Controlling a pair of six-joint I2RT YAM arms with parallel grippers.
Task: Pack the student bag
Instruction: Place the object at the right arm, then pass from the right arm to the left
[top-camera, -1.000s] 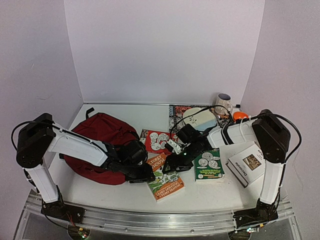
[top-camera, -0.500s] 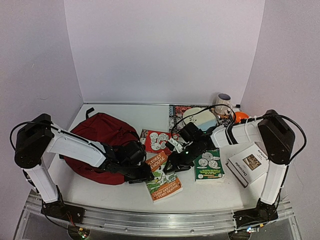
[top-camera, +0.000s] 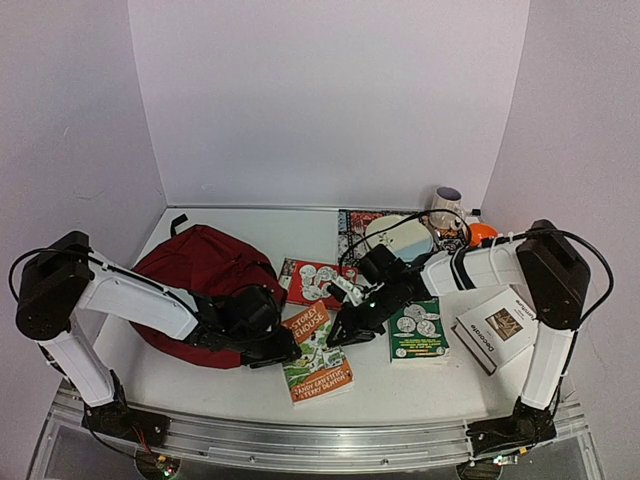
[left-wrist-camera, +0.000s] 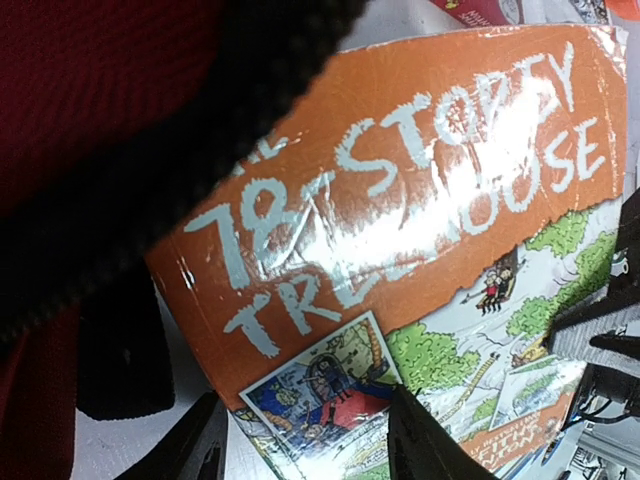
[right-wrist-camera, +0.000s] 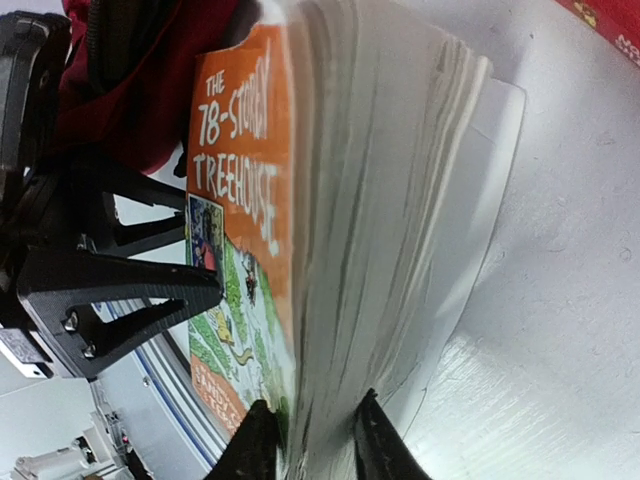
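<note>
Red backpack (top-camera: 195, 270) at centre left, nothing packed that I see; right gripper (top-camera: 337, 335) pinches a book (top-camera: 316, 362), left gripper (top-camera: 283, 350) half open beside it; other books (top-camera: 418, 330) wait.

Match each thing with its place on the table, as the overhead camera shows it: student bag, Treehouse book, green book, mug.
Things:
1 student bag
2 Treehouse book
3 green book
4 mug

Places:
A back right
B left side
C front centre
D right of centre, beside the white box

Pairs: 1-B, 2-C, 3-D, 4-A
</note>
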